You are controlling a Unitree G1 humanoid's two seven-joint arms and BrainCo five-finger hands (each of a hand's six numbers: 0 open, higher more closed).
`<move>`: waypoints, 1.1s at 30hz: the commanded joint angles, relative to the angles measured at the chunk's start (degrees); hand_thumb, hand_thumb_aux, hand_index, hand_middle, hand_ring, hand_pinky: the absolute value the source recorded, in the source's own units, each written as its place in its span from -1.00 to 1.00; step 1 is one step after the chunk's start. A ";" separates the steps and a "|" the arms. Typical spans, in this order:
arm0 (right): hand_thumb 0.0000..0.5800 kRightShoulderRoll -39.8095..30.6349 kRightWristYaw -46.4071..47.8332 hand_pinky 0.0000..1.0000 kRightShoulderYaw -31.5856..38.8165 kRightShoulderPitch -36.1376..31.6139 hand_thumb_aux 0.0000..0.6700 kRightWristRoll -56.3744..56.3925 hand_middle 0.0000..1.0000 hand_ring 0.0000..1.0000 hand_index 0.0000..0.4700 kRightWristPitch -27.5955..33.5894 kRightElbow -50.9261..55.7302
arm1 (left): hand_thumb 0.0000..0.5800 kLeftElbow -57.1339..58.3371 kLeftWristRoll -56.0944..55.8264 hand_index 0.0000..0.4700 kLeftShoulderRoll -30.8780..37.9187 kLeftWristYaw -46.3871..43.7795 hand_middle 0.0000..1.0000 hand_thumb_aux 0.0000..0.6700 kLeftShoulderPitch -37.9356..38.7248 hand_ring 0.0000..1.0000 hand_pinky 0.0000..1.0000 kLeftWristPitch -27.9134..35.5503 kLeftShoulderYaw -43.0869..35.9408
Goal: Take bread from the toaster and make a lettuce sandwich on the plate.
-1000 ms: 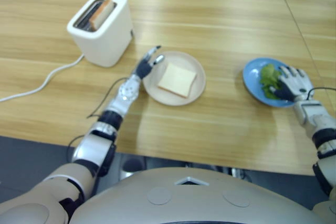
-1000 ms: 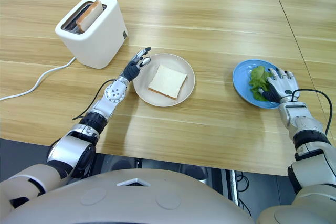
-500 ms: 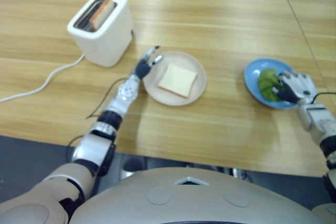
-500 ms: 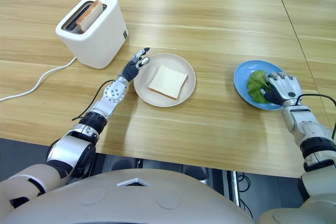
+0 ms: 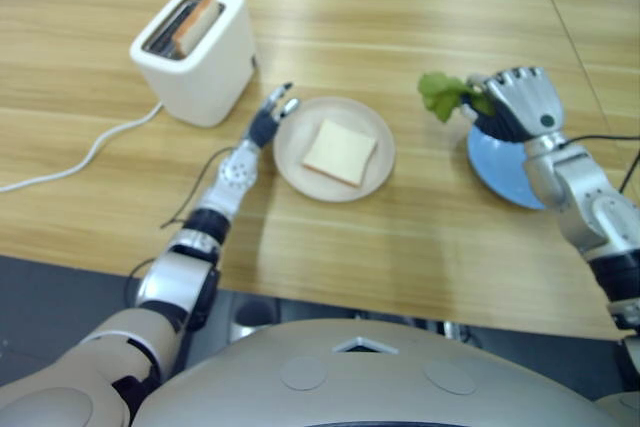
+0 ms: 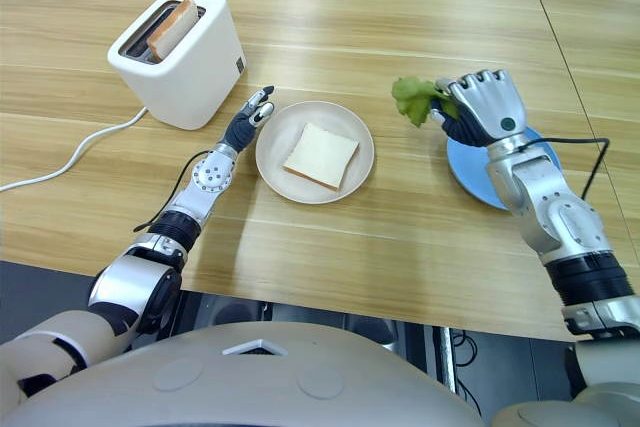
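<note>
A white toaster [image 6: 181,55] stands at the back left with one slice of bread [image 6: 171,28] sticking out of its slot. A beige plate [image 6: 352,173] in the middle holds another bread slice [image 6: 320,156]. My left hand [image 6: 246,125] hovers over the table between the toaster and the plate, fingers straight and holding nothing. My right hand [image 6: 478,107] is raised above the table, to the right of the plate, shut on a green lettuce leaf [image 6: 415,98] that hangs out to its left. The blue plate [image 6: 471,171] lies beneath that hand.
The toaster's white cord [image 6: 62,166] runs off to the left across the wooden table [image 6: 380,7]. A black cable [image 6: 178,194] trails beside my left forearm, and another [image 6: 590,155] loops by the right arm.
My right hand closed on the lettuce, lifted it off the blue plate and carried it left toward the beige plate. The left hand edged slightly away from the plate.
</note>
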 commanded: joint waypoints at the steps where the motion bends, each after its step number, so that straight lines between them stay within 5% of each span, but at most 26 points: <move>1: 1.00 5.65 3.18 0.75 4.86 -3.43 1.00 -0.47 0.75 0.75 0.96 -3.02 0.58 | -1.00 2.69 -1.53 -1.00 -0.40 -1.10 -1.00 -1.00 -1.21 -1.00 -1.00 -0.05 1.09; 15: 1.00 20.92 8.17 0.63 17.10 -7.16 1.00 -0.89 0.63 0.63 0.96 -10.69 14.94 | -1.00 7.10 -1.48 -1.00 -0.98 -1.38 -1.00 -1.00 -3.16 -1.00 -1.00 -0.46 1.18; 21: 1.00 19.27 8.70 0.22 16.20 -6.57 1.00 -1.79 0.22 0.22 0.96 -9.77 13.45 | -1.00 7.55 -1.08 -1.00 -1.04 -1.09 -1.00 -1.00 -3.18 -1.00 -1.00 -0.34 0.92; 23: 1.00 18.34 8.50 -0.32 15.27 -6.42 1.00 -2.08 -0.32 -0.32 0.96 -9.08 11.93 | -1.00 7.65 -0.99 -1.00 -1.05 -1.07 -1.00 -1.00 -3.18 -1.00 -1.00 -0.33 0.86; 24: 0.99 17.97 8.41 -0.62 14.83 -6.34 0.85 -2.18 -0.62 -0.62 0.81 -8.73 11.16 | -1.00 7.67 -0.95 -1.00 -1.04 -1.05 -1.00 -1.00 -3.16 -1.00 -1.00 -0.33 0.87; 25: 0.99 17.66 8.34 -0.62 14.45 -6.24 0.85 -2.30 -0.62 -0.62 0.81 -8.31 10.37 | -1.00 7.67 -0.91 -1.00 -1.04 -1.04 -1.00 -1.00 -3.14 -1.00 -1.00 -0.33 0.88; 26: 0.66 17.40 8.39 -1.00 14.16 -6.13 0.18 -2.40 -1.00 -1.00 0.15 -7.94 9.64 | -1.00 7.66 -0.87 -1.00 -1.05 -1.04 -1.00 -1.00 -3.15 -1.00 -1.00 -0.32 0.89; 33: 0.28 16.32 9.19 -1.00 12.40 -5.62 -0.20 -2.98 -1.00 -1.00 -0.22 -6.18 6.50 | -1.00 7.55 -0.70 -1.00 -0.96 -1.04 -1.00 -1.00 -3.07 -1.00 -1.00 -0.46 0.93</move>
